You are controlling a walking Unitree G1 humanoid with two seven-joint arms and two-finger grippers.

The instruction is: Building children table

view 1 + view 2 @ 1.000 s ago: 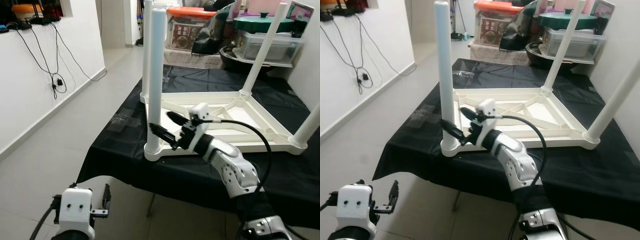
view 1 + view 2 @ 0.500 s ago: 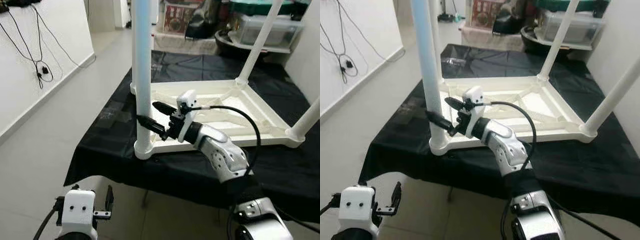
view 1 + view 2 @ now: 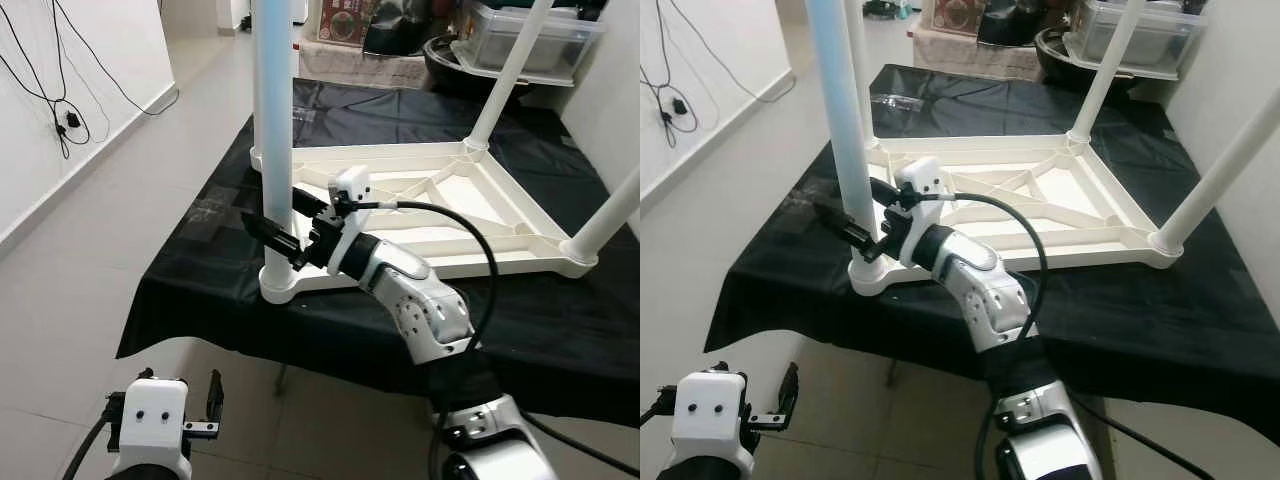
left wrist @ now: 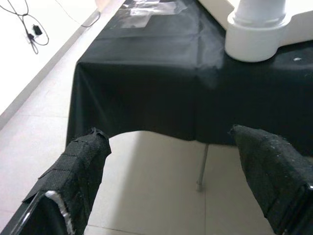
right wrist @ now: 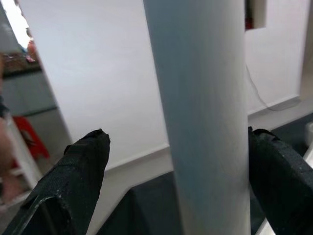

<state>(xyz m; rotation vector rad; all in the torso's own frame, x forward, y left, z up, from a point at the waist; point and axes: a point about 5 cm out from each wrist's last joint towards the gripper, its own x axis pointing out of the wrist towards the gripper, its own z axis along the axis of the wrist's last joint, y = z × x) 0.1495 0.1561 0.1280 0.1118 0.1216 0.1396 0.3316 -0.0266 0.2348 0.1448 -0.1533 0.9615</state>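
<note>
Bright, even indoor light throughout. Soft shadow under the table point(image 3: 200, 300) on the pale floor point(image 3: 70, 300). Faint bluish cast on the near white leg point(image 3: 272, 120). Sharp in both eye views; blurred at close range on the fingertips point(image 5: 73, 181) in the right wrist view.

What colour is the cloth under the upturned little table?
Black. The cloth shows best in the left eye view, draped over the edge beneath the white table.

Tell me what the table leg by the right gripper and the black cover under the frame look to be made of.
The table leg looks like white moulded plastic, smooth with a soft sheen, matching the table frame. The black cover seems to be thin cloth or plastic sheet: it drapes and creases over the edge. The right gripper straddles the leg, open.
</note>
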